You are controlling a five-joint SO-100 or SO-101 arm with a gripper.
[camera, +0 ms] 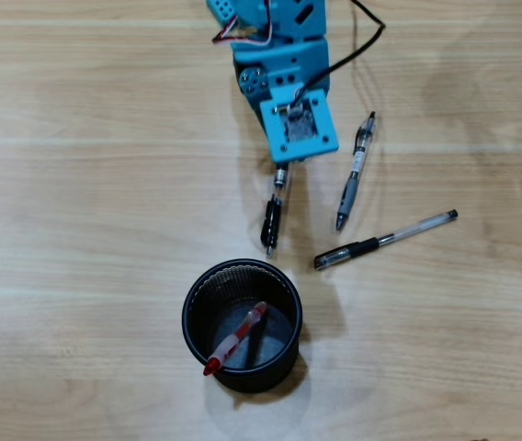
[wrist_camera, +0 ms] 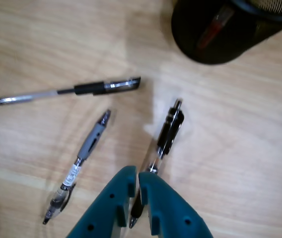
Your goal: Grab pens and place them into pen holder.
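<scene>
My teal gripper is shut above the black pen, over its lower barrel. The rest of the pen sticks out ahead toward the pen holder. In the overhead view the black pen juts out from under the blue arm, just above the round black mesh pen holder. A red pen leans inside the holder, its tip over the rim. The grey-blue pen and the clear pen with a black cap lie on the table to the right.
The wooden table carries nothing else. A black cable trails from the arm at the top. In the wrist view the grey-blue pen and the clear pen lie left of my fingers.
</scene>
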